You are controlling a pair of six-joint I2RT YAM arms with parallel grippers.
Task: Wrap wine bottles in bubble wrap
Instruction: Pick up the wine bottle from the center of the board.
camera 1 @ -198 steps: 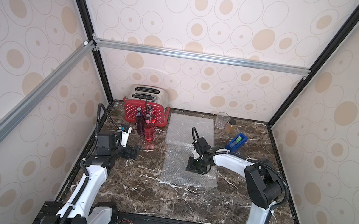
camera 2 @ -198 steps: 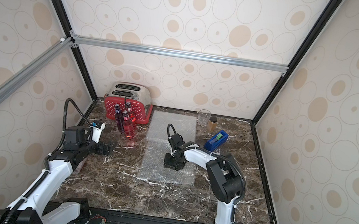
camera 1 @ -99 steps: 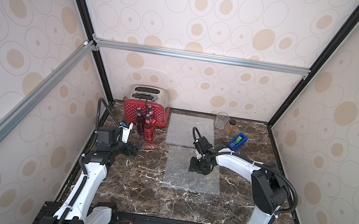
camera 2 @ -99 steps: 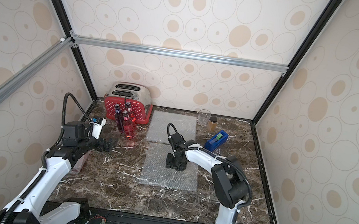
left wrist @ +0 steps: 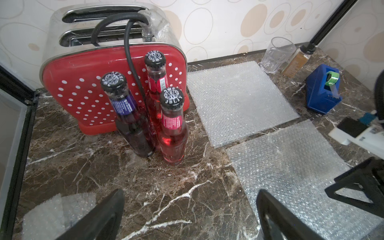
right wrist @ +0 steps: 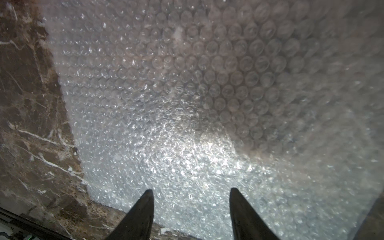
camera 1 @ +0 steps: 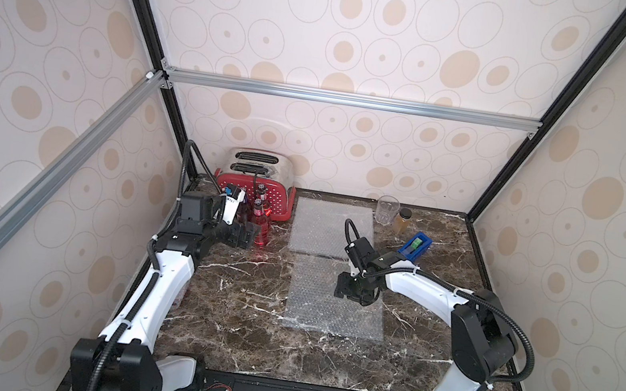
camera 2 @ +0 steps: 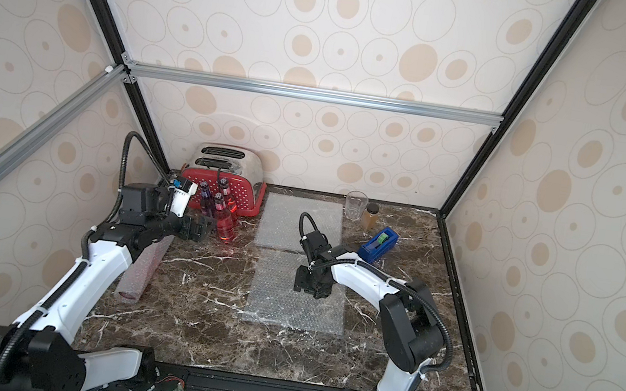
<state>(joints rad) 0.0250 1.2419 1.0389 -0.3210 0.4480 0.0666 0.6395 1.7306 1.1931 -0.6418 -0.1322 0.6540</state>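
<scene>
Right pincer (right wrist: 190, 191) hangs spread above bubble wrap (right wrist: 187, 124) near its edge; left pincer (left wrist: 191, 192), spread, faces wine bottles (left wrist: 172, 128).

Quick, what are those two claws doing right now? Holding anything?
Left gripper: open, holding nothing.
Right gripper: open, holding nothing, over the bubble wrap.

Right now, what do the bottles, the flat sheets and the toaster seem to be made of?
Bottles: clear glossy glass, probably; liquid shows through.
Sheets: translucent plastic bubble wrap; rows of bubbles.
Toaster: polished metal top, mirror-like; glossy red dotted side, painted metal or plastic.
</scene>
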